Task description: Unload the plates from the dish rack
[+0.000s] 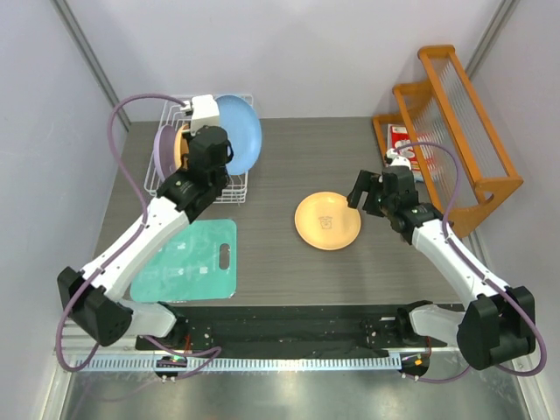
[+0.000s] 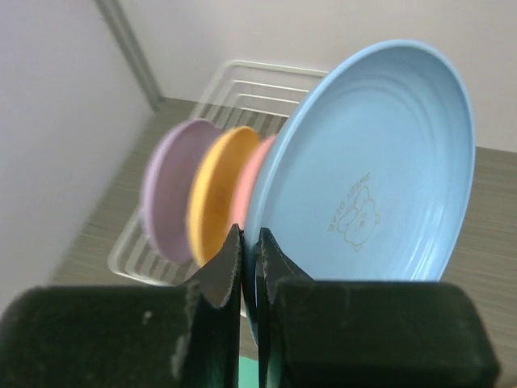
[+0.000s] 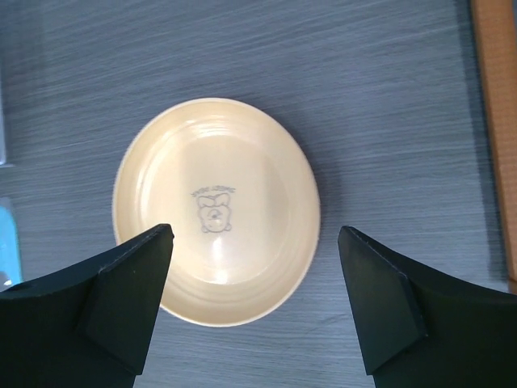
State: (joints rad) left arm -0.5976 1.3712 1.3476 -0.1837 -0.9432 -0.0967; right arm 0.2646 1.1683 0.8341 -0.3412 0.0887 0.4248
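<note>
My left gripper (image 2: 250, 236) is shut on the rim of the light blue plate (image 2: 371, 170), held on edge above the white wire dish rack (image 1: 236, 194); the plate also shows in the top view (image 1: 241, 131). Pink (image 2: 252, 174), orange (image 2: 214, 190) and lavender (image 2: 168, 187) plates stand upright in the rack (image 2: 250, 81) behind it. The yellow-orange plate (image 1: 327, 220) lies flat on the table. My right gripper (image 3: 254, 238) is open above that plate (image 3: 216, 210), its near right part lying between the fingertips (image 3: 153, 242); in the top view it (image 1: 360, 194) hovers at the plate's right edge.
A teal cutting mat (image 1: 188, 261) lies in front of the rack on the left. An orange wooden shelf rack (image 1: 455, 131) stands at the right edge, with a red-and-white item (image 1: 401, 140) at its foot. The grey table (image 1: 297, 157) ends at walls on both sides.
</note>
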